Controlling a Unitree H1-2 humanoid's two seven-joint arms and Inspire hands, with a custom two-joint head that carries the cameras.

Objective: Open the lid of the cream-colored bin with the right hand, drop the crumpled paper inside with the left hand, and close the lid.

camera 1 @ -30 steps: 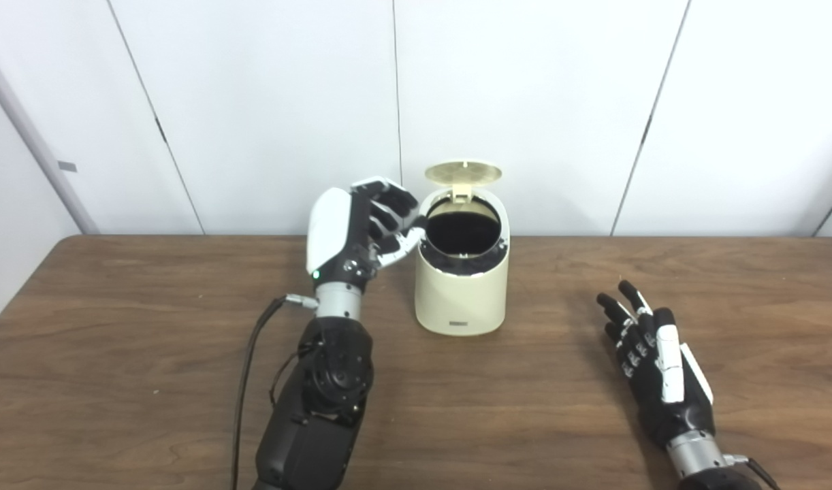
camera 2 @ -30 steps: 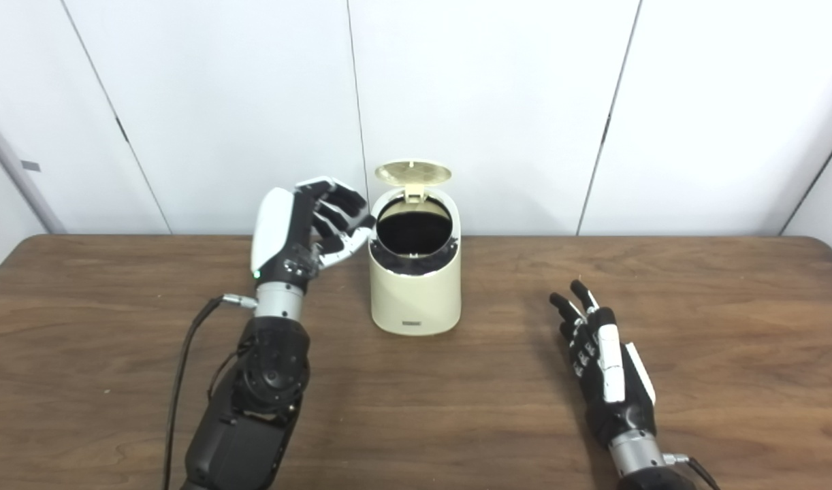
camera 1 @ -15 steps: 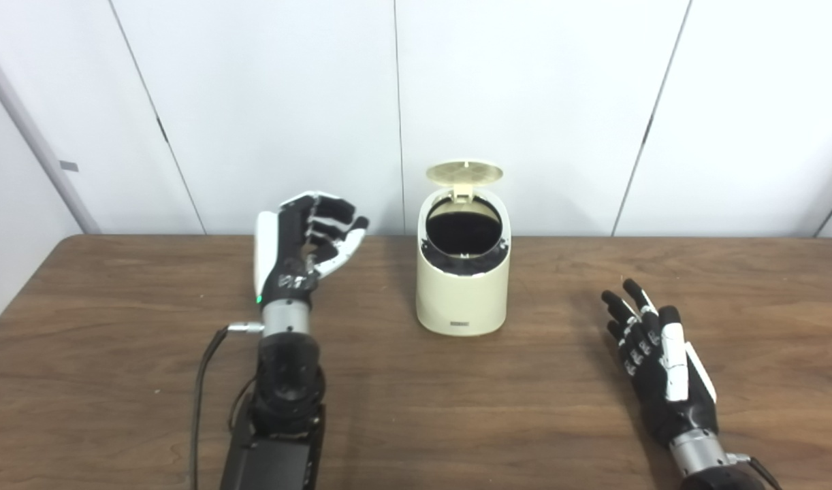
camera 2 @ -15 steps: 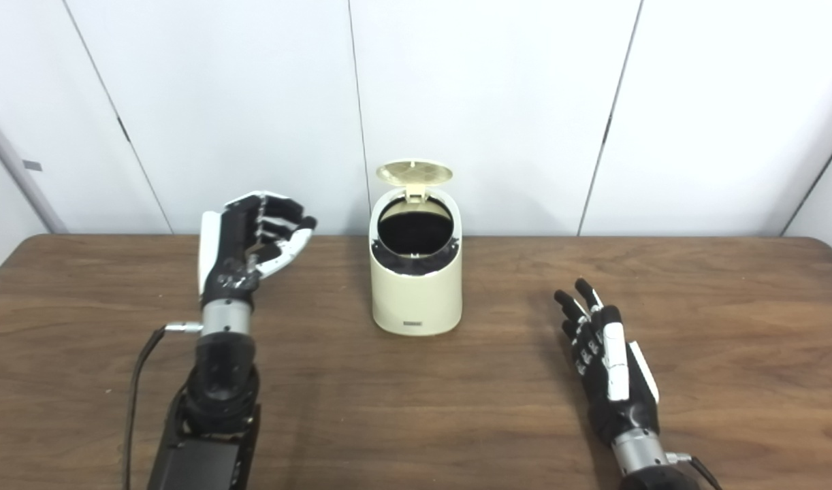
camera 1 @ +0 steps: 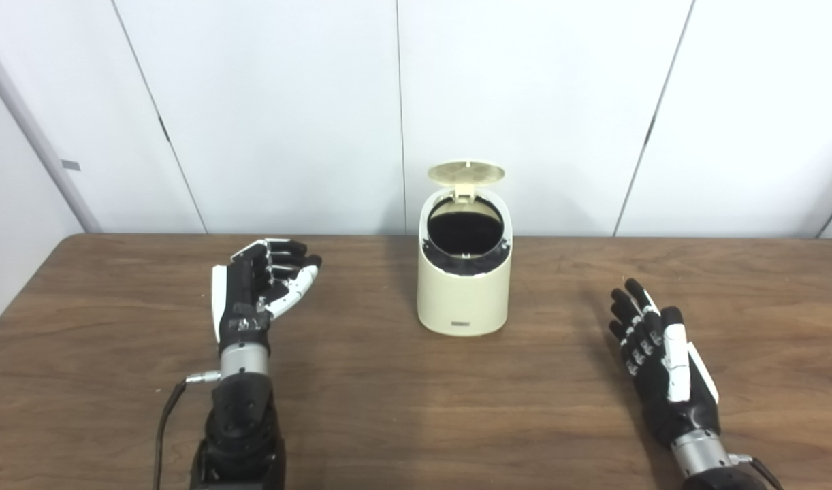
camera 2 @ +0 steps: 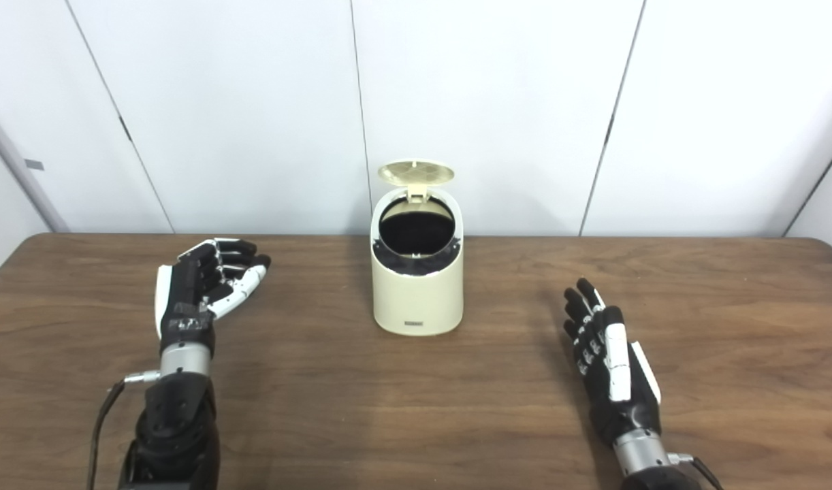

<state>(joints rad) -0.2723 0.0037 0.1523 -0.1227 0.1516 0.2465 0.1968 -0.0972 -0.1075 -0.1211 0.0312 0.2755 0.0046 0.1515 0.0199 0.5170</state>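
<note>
The left hand is black and white, holds nothing, and its fingers are loosely curled but apart. It is above the brown wooden table, well to the left of the cream-colored round plastic bin. The right hand is also empty, with straight, spread fingers, low over the table and well to the right of the bin. The bin stands upright near the far edge of the table, between both hands. Its round cream lid is tilted up at the back, so the dark opening shows. No crumpled paper can be seen; the inside of the bin is too dark to tell. There is bare wood all around the bin and in front of it.
</note>
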